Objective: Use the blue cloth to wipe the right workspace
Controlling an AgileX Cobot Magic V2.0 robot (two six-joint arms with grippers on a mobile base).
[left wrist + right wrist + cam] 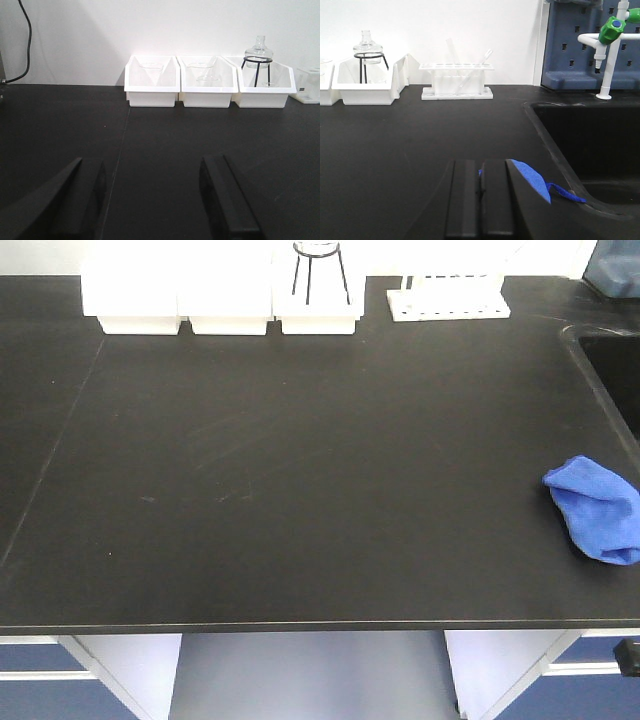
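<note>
Our right hand (pixel 480 169) has its two fingers pressed flat together with no gap. The blue cloth (pixel 534 181) peeks out just past its right finger, close to the rim of the sink (pixel 555 145). The cloth seems to lie beyond the fingers and not between them. Our left hand (pixel 149 167) is spread wide and holds nothing, above bare tabletop (pixel 165 140) in front of three white bins (pixel 151 97).

We judge the task hardly begun. The cloth is not lifted, no wiping is under way, and we cannot find the right workspace in any view. What is left is to grasp the cloth, carry it there and wipe.

Only the front view shows the cloth as a whole. It sits in a loose bunch at the right edge of the tabletop, cut off by the frame, with no hand on it. Only the wrist views show the hands clearly. The right one also shows a green-capped tap (pixel 610 45) and a test-tube rack (pixel 456 80).
</note>
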